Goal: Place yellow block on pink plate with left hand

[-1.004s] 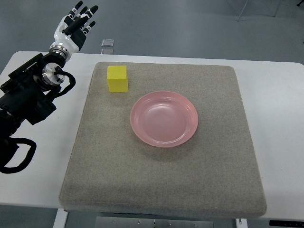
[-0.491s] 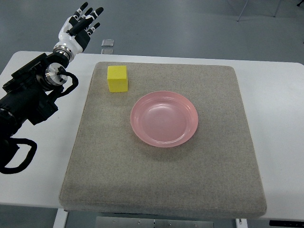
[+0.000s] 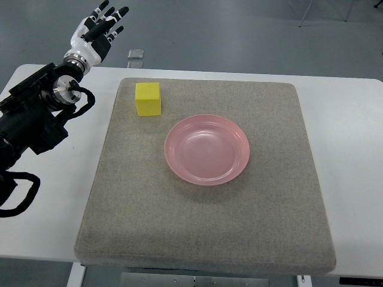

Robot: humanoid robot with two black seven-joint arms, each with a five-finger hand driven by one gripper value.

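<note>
A yellow block (image 3: 148,99) sits on the grey mat (image 3: 203,227) near its far left corner. A pink plate (image 3: 207,149) lies on the mat's middle, to the right of and nearer than the block. My left hand (image 3: 99,30) is at the far left, beyond the table's back edge, with fingers spread and holding nothing. It is well to the left of and beyond the block. The right arm does not show.
The mat lies on a white table (image 3: 353,149). A small grey object (image 3: 136,54) lies on the floor just beyond the table's back edge, near my left hand. My black left arm (image 3: 30,119) lies over the table's left side.
My left hand has shifted slightly along the far left edge and the arm has drawn a little to the left. The block and plate have not moved.
</note>
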